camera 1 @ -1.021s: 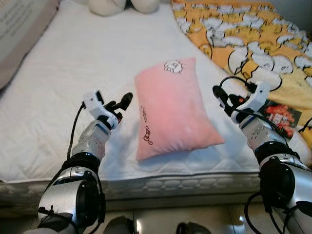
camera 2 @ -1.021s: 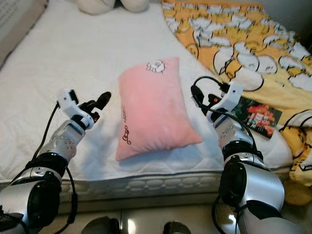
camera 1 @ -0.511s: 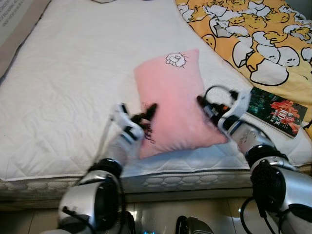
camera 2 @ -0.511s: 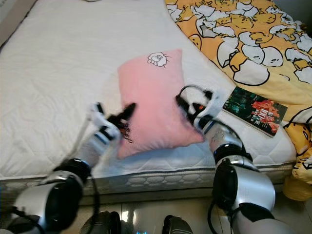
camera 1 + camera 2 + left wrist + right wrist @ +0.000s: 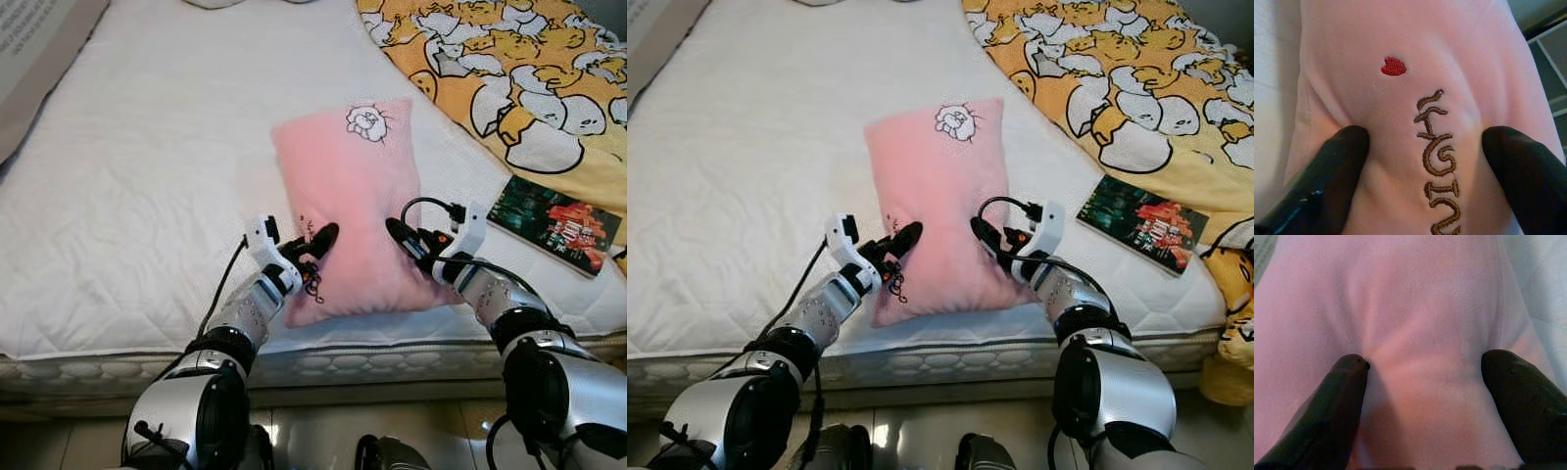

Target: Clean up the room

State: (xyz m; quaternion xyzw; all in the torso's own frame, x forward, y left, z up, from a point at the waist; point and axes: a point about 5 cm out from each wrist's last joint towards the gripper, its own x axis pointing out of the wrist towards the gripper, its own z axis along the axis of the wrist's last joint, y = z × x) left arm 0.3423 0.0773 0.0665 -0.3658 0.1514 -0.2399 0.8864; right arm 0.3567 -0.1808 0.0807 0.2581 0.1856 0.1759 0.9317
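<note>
Left end effector (image 5: 312, 243) pressed into the near left edge of the pink pillow (image 5: 353, 186), fingers (image 5: 1337, 161) spread wide with fabric bulging between them beside the brown embroidered lettering (image 5: 1437, 161); right end effector (image 5: 404, 238) likewise splayed wide against the near right edge, pads (image 5: 1342, 396) dimpling the cloth. Neither closed on anything as yet. Best to squeeze both sides evenly, gathering enough stuffing for a firm pinch, then lift level so the soft thing does not sag and slip out. Pillow lying lengthwise near the foot of the bed, on the white quilted mattress (image 5: 147, 147). Further right, a yellow duck-print blanket (image 5: 509, 69) and a dark book (image 5: 554, 223) at the edge. Tiled floor (image 5: 313, 431) below.
</note>
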